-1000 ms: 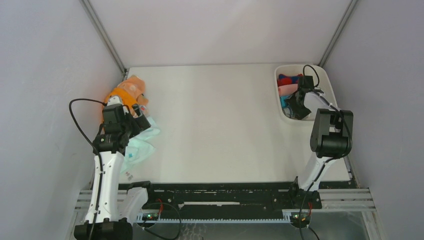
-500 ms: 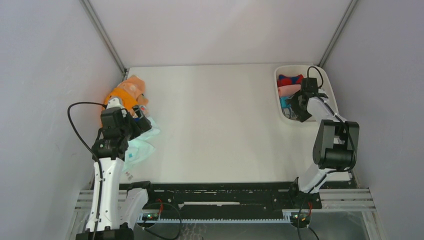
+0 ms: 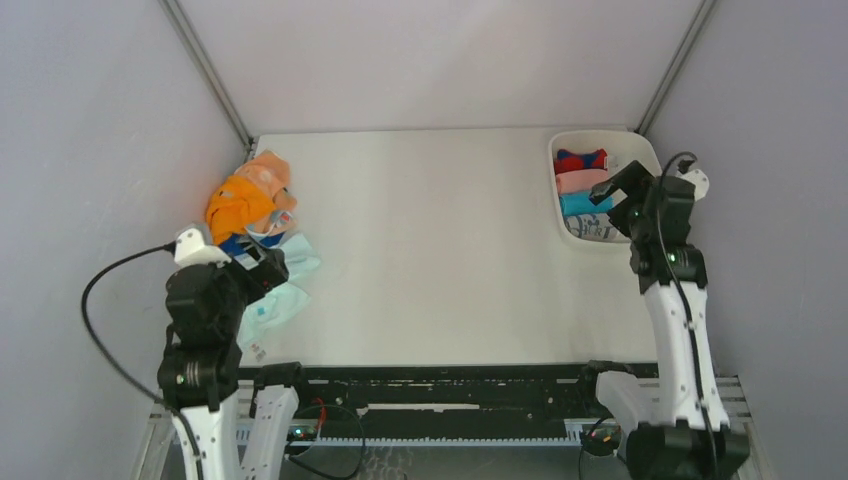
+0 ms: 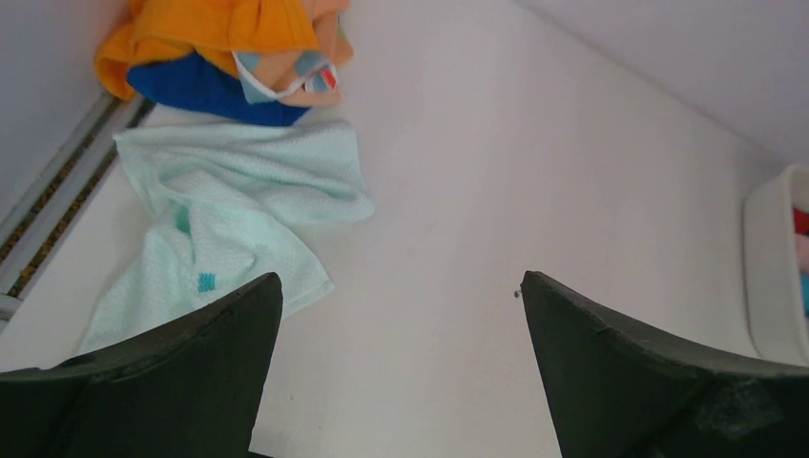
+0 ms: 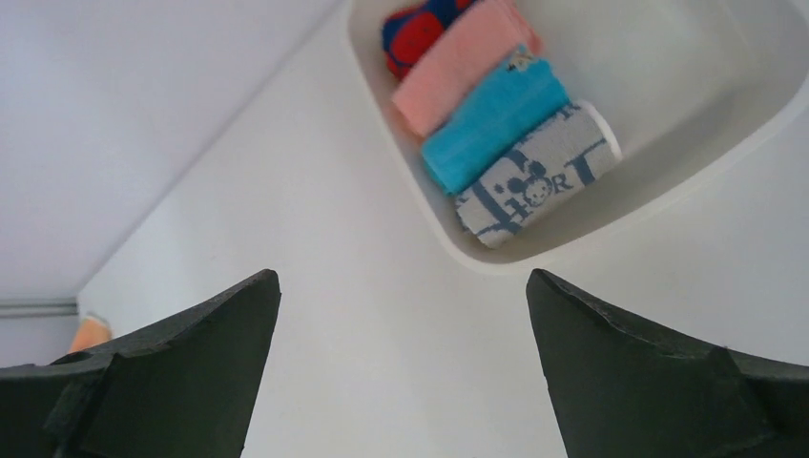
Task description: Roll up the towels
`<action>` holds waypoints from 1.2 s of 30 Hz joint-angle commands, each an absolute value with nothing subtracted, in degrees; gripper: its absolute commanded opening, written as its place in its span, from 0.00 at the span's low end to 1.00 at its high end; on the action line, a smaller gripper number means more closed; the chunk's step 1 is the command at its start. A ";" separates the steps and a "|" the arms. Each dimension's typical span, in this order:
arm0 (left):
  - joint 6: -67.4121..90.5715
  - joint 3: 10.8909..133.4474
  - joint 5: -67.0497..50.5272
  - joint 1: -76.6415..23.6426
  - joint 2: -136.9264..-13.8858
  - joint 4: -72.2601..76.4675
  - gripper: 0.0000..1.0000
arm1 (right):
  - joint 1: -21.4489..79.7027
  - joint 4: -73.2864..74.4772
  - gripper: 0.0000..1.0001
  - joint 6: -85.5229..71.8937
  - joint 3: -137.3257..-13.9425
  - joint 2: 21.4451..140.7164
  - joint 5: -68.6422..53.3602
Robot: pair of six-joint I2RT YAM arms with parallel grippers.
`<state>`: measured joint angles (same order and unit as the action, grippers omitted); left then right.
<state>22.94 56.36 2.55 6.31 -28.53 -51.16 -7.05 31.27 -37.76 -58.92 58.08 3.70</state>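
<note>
A pale mint towel (image 3: 282, 288) (image 4: 229, 205) lies crumpled at the table's left edge. Behind it is a heap of unrolled towels, orange (image 3: 240, 200) (image 4: 205, 29) over blue (image 4: 205, 91). Several rolled towels lie in a white bin (image 3: 642, 150) (image 5: 725, 95) at the back right: red-blue (image 5: 420, 24), pink (image 5: 463, 62), cyan (image 5: 496, 124), white patterned (image 5: 534, 186). My left gripper (image 3: 262, 270) (image 4: 401, 286) is open and empty, raised near the mint towel. My right gripper (image 3: 618, 190) (image 5: 403, 281) is open and empty, raised beside the bin.
Grey walls close in on the left, back and right. A metal rail (image 4: 57, 191) runs along the table's left edge. A black rail (image 3: 440, 385) runs along the near edge by the arm bases.
Both arms have pulled back and up toward their bases. The right gripper has come out of the bin. The left gripper has drawn away from the towel heap.
</note>
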 commanded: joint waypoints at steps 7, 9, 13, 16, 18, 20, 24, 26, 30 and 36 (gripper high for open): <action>28.17 60.54 6.83 6.81 -12.04 -50.93 1.00 | 3.22 31.99 1.00 -28.11 -54.32 34.79 3.37; 27.92 57.96 6.45 6.77 -7.94 -49.24 1.00 | 6.92 32.23 1.00 -24.99 -54.00 30.48 6.27; 28.66 54.38 6.18 6.62 -4.88 -50.13 1.00 | 15.18 28.59 1.00 -18.11 -49.11 19.03 12.43; 26.63 51.45 3.17 6.65 -5.04 -49.41 1.00 | 18.69 28.12 1.00 -14.56 -44.69 12.85 17.57; 24.90 49.74 2.62 6.44 -4.73 -48.36 1.00 | 20.55 28.17 1.00 -13.15 -42.25 9.83 19.67; 24.08 48.99 3.12 5.61 -5.27 -47.41 1.00 | 22.16 27.53 1.00 -12.46 -40.40 8.12 21.41; 21.90 47.26 -0.33 5.23 -7.25 -43.63 1.00 | 22.42 26.67 1.00 -11.53 -39.99 9.10 22.72; 21.89 45.61 -1.48 5.25 -7.94 -41.80 1.00 | 22.13 26.50 1.00 -11.38 -39.99 10.13 22.47; 23.16 42.18 -2.17 5.24 -7.73 -39.46 1.00 | 21.16 26.37 1.00 -11.21 -39.99 11.35 21.86; 23.73 39.86 -2.24 5.22 -7.07 -38.03 1.00 | 19.61 25.43 1.00 -10.99 -39.25 10.90 21.08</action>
<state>24.25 40.77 -0.86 5.48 -7.09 -42.46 20.36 28.82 -12.45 -39.38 10.94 20.95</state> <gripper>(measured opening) 0.998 0.997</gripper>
